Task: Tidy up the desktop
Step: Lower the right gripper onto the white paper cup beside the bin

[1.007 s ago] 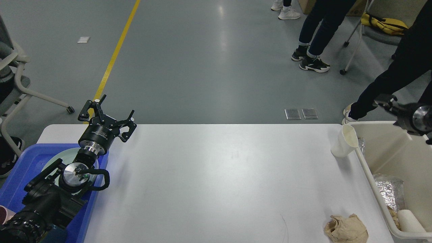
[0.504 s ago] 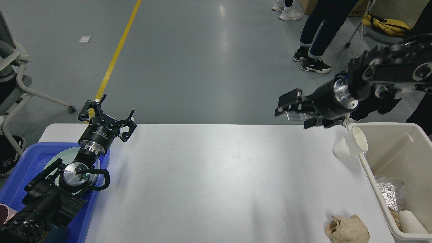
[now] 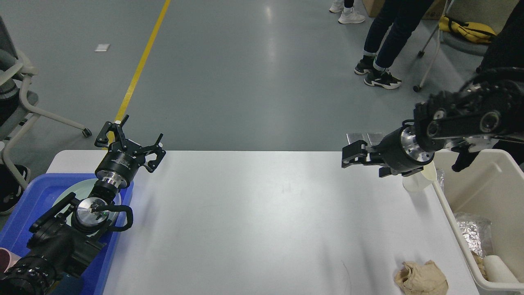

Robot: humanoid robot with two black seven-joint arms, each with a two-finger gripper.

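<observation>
Since half a second ago the right gripper (image 3: 355, 154) is sitting at the same height but well further left, now over the desk's far right edge instead of past it, while the left arm is staying put. Nearest the viewer, a crumpled ball of brown paper (image 3: 421, 277) is lying on the desk (image 3: 262, 221) at its near right corner, creased and lumpy. Just beside it, a cream plastic bin (image 3: 450, 221) with a smooth rounded rim is standing against the desk's right edge, holding crinkled silver foil (image 3: 473, 233) and a pale roll (image 3: 495, 266). At the near left, a glossy blue plastic tray (image 3: 24, 205) is carrying a pale round plate (image 3: 67, 194), with the left arm crossing over it. The desk itself is filling the lower part of the head view, a smooth, faintly shiny white slab with rounded corners, its long axis running left to right. Further back, the left gripper (image 3: 131, 141) is hovering over the desk's far left corner with its fingers spread wide and nothing between them. The right gripper is pointing left, fingers parted and empty, partly hiding a white paper cup (image 3: 415, 182) that is leaning against the bin's corner. Beyond lies grey floor with a yellow line (image 3: 141, 61).
</observation>
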